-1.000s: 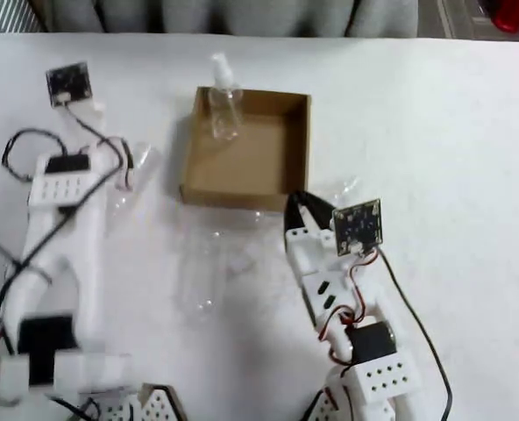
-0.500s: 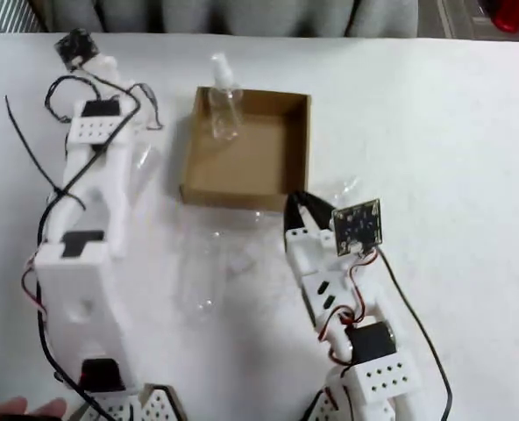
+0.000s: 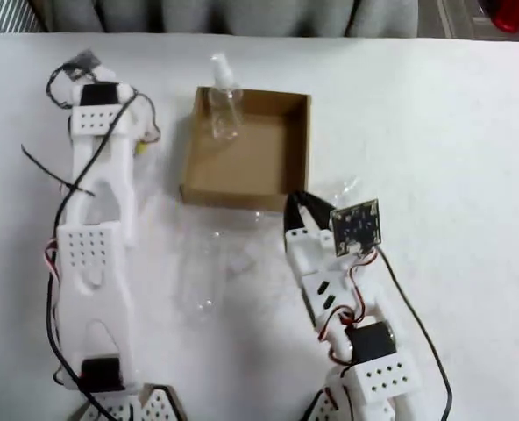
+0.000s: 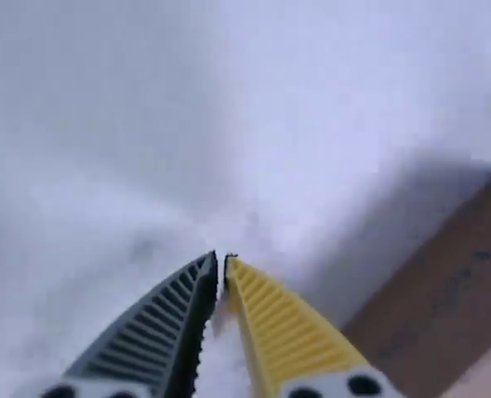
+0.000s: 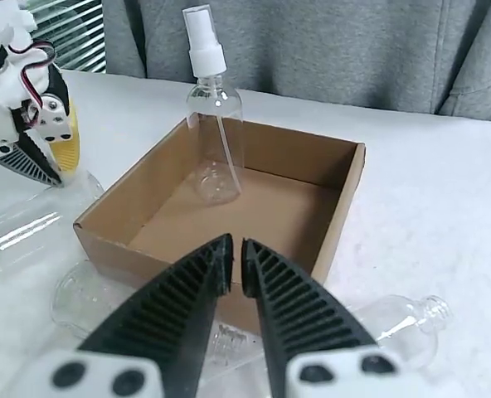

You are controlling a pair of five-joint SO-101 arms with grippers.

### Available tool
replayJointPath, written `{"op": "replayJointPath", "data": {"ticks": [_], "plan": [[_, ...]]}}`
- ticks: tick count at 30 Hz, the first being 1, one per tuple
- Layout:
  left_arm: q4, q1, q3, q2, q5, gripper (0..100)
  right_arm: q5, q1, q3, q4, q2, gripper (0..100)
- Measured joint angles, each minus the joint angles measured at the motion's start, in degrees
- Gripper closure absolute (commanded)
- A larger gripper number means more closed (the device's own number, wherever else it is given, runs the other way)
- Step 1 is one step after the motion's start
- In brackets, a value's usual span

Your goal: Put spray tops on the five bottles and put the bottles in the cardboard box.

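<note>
Cardboard box (image 3: 242,175) sits open near the middle of the white counter (image 3: 435,132). In the high view we take our clock bearings from the box. One clear capped bottle (image 5: 211,141), with a white spray top, stands upright inside the box in its 11 o'clock corner.

Our left arm (image 3: 97,219) lies stretched along the counter at the box's 9 o'clock side. The left fingers (image 4: 283,327), one grey and one yellow, are drawn narrow with their tips almost touching. We can make out nothing gripped between them. They hang just off the box's 9 o'clock wall. In the right wrist view a first loose bottle (image 5: 26,228) lies on its side just beside them.

Our right arm (image 3: 330,289) comes in from 5 o'clock. The black right fingers (image 5: 299,311) are also narrow, with a thin gap between them and nothing in it. They sit at the box's 5 o'clock corner and point toward 12 o'clock.

A bare-necked bottle (image 5: 403,319) lies on the counter at 4 o'clock, just beside the right fingers. A third loose bottle (image 5: 84,294) lies against the box's 6 o'clock wall. Out toward 7 o'clock we see more clear plastic shapes (image 3: 202,263), too faint for us to count.
</note>
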Motion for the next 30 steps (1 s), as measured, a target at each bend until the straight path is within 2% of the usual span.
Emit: {"op": "replayJointPath", "data": {"ticks": [3,6,14,22,26,30], "plan": [[6.15,1.41,-5.19,2.55,-2.64,98,0.18,0.00,0.00,0.00,0.00,98.2],[8.97,1.58,-7.82,3.69,-5.54,98,0.18,0.00,0.00,0.00,0.00,98.2],[9.14,1.58,-8.35,4.13,-16.26,98,0.18,0.00,0.00,0.00,0.00,98.2],[9.23,1.67,-8.35,1.67,-18.02,98,0.35,0.00,0.00,0.00,0.00,98.2],[9.23,1.67,-3.78,-4.48,-18.11,98,0.35,0.00,0.00,0.00,0.00,98.2],[9.23,1.67,9.76,-12.92,-18.20,98,0.35,0.00,0.00,0.00,0.00,98.2]]}}
